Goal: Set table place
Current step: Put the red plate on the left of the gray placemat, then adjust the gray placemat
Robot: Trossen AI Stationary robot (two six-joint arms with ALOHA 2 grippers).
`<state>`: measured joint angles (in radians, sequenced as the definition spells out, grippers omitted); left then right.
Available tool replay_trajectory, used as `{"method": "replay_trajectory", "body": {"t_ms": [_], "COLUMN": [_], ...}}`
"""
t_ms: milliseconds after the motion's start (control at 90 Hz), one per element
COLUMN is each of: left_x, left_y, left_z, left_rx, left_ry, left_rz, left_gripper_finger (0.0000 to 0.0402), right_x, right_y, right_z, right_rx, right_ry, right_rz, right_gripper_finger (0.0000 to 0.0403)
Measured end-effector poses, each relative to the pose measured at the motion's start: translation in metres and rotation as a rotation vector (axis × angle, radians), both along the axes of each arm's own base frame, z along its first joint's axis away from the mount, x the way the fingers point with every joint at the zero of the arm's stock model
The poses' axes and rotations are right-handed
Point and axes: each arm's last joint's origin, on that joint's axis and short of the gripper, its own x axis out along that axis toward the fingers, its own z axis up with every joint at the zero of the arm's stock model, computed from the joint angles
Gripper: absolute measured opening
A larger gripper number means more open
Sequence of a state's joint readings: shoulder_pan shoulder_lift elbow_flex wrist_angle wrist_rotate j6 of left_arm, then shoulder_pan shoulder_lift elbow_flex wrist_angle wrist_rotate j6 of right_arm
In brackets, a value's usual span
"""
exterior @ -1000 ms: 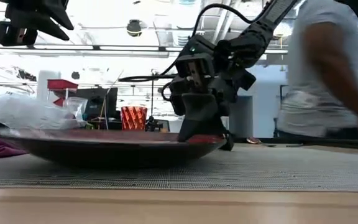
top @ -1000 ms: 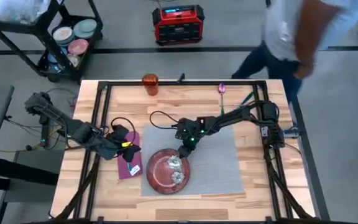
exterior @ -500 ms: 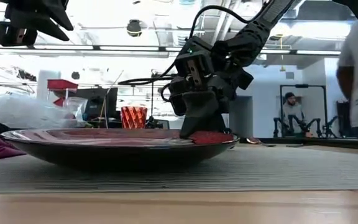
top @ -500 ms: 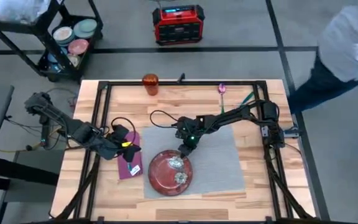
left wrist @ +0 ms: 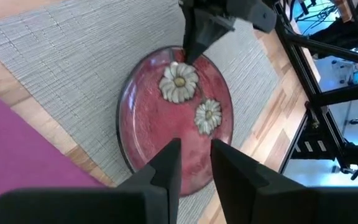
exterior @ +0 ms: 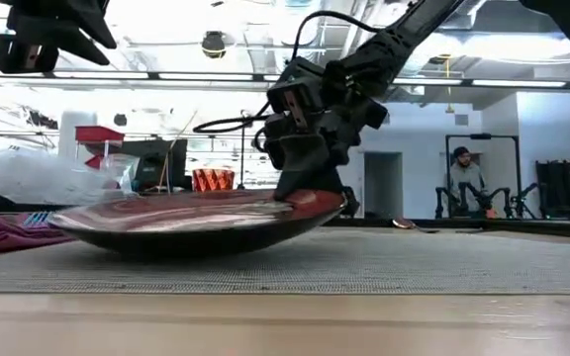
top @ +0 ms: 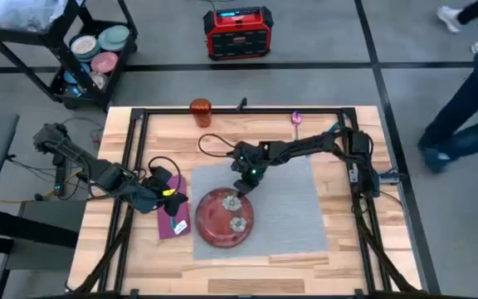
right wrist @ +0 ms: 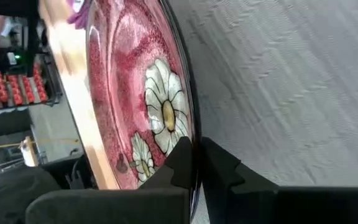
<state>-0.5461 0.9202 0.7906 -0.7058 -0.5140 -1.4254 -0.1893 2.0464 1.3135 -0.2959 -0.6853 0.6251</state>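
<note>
I've got my right gripper (top: 241, 188) pinched on the far rim of the red plate (top: 222, 218), one finger above the edge and one below, and in the low view that side is lifted while the near side rests on the grey placemat (top: 293, 208). The grip is thin, right at the lip, so the plate could pivot or slide out of my fingers if I swing it fast, and it could clatter down or skid off the mat toward the purple napkin (top: 173, 218) beside it. If the low edge drags, it could bunch the woven mat too. My left gripper (top: 163, 193) hangs over the napkin with its fingers close together on nothing, though from above I can't be sure how near the cloth it sits. The orange cup (top: 200, 111) stands well apart at the far edge of the table (top: 222, 274), with a pink utensil (top: 296, 119) along that edge. Beyond the planks: a black cart (top: 65, 50) stacked with dishes, a red box (top: 237, 31) on the grey floor, and a person (top: 463, 108) walking past the right side.
</note>
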Motion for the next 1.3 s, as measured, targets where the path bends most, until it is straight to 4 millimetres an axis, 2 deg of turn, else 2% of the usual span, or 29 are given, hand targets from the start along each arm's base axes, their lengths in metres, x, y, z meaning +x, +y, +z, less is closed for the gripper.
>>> {"method": "replay_trajectory", "body": {"t_ms": [211, 378, 633, 767, 878, 989, 1089, 1300], "left_x": [-0.001, -0.001, -0.001, -0.001, -0.001, -0.001, -0.001, 0.001], "left_y": [0.0, 0.001, 0.001, 0.001, 0.001, 0.001, 0.002, 0.01], "left_z": [-0.001, -0.001, -0.001, -0.001, -0.001, -0.001, -0.001, 0.001], "left_rx": [0.005, 0.011, 0.013, 0.012, 0.013, 0.012, 0.039, 0.138], "left_ry": [0.009, 0.018, 0.02, 0.02, 0.02, 0.019, 0.008, -0.042], "left_rz": [0.0, 0.0, 0.0, 0.0, 0.0, 0.0, 0.017, 0.132], "left_gripper_finger": [0.0068, 0.0068, 0.0068, 0.0068, 0.0068, 0.0067, 0.0067, 0.0067], "right_x": [-0.011, -0.012, -0.013, -0.015, -0.019, -0.032, -0.055, -0.116], "right_y": [-0.013, -0.019, -0.021, -0.03, -0.044, -0.064, -0.082, -0.114], "right_z": [-0.003, -0.003, -0.006, -0.006, -0.003, 0.012, 0.029, 0.061], "right_rx": [-0.029, -0.043, -0.113, -0.123, -0.12, -0.136, -0.206, -0.512], "right_ry": [0.075, 0.072, 0.095, 0.097, 0.102, 0.091, 0.135, 0.416], "right_rz": [0.014, 0.003, -0.018, -0.047, -0.082, -0.106, -0.106, -0.092], "right_gripper_finger": [0.0, 0.0003, 0.0067, 0.0093, 0.01, 0.0101, 0.0101, 0.0102]}}
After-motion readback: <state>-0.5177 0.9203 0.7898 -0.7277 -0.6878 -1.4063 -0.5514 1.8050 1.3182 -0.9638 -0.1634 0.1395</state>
